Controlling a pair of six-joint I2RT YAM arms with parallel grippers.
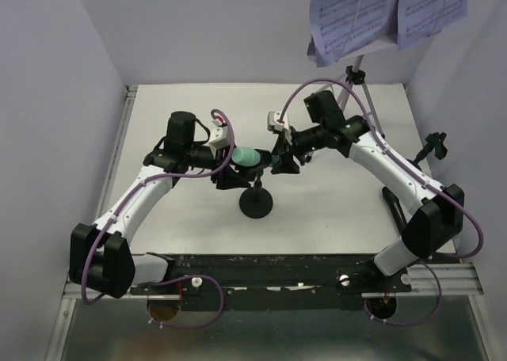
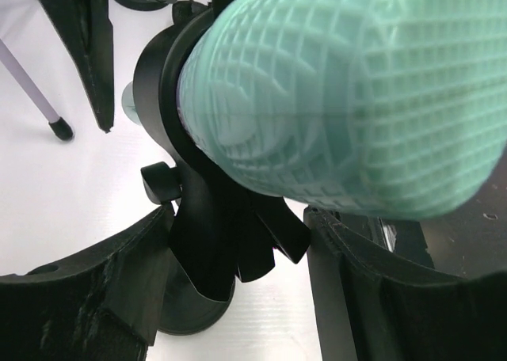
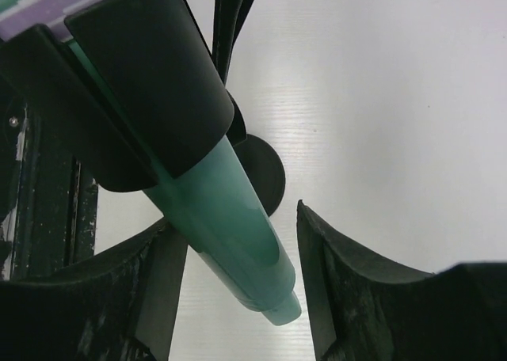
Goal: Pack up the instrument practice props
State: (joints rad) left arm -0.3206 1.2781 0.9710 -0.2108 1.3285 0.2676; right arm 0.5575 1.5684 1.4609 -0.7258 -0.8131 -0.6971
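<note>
Straddling the mint-green microphone, which is sitting clipped atop the mic holder, the left gripper is bracketing the holder's clip and the right gripper the microphone's tail. Both are standing wide, probably preparing a steadied extraction.

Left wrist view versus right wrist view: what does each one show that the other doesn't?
Only the left wrist view shows the gridded head of the mint-green microphone and a leg of the lilac music rack. Only the right wrist view shows the microphone's smooth tail end. Both show the microphone sitting in its black mic holder on the white table.
</note>
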